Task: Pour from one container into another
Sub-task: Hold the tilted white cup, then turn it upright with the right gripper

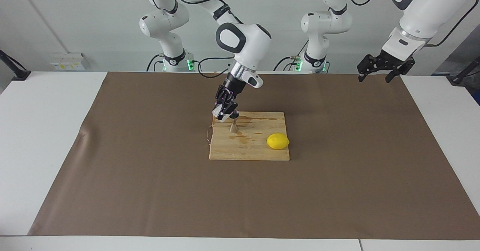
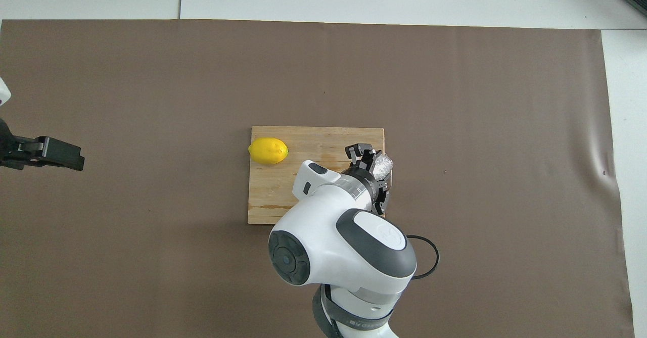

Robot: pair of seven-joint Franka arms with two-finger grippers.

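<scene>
Covering most of the white table [image 1: 48, 131], a wide brown mat [image 1: 150, 191] with broad bare stretches on every side of the rectangular wooden cutting board [image 1: 258, 153] at its middle; plenty of open room toward both ends; a small wrinkle near the mat's edge at the right arm's end. Hanging over the board's corner nearest the robots at the right arm's end, the right gripper [image 1: 224, 114], clenched on the small clear glass cup with a whitish textured wall [image 1: 220, 114] [image 2: 382, 164], cup tilted, tipped toward the small silver hourglass-shaped metal jigger [image 1: 233, 126]; jigger upright on the board, just below the cup, hidden under the arm in the overhead view. Resting on the board toward the left arm's end, a yellow lemon [image 1: 278, 141] [image 2: 268, 150], well apart from the jigger; damp stains on the wood between them. Waiting high over the mat's edge at its own end, the left gripper [image 1: 377, 75], fingers spread, holding nothing.
</scene>
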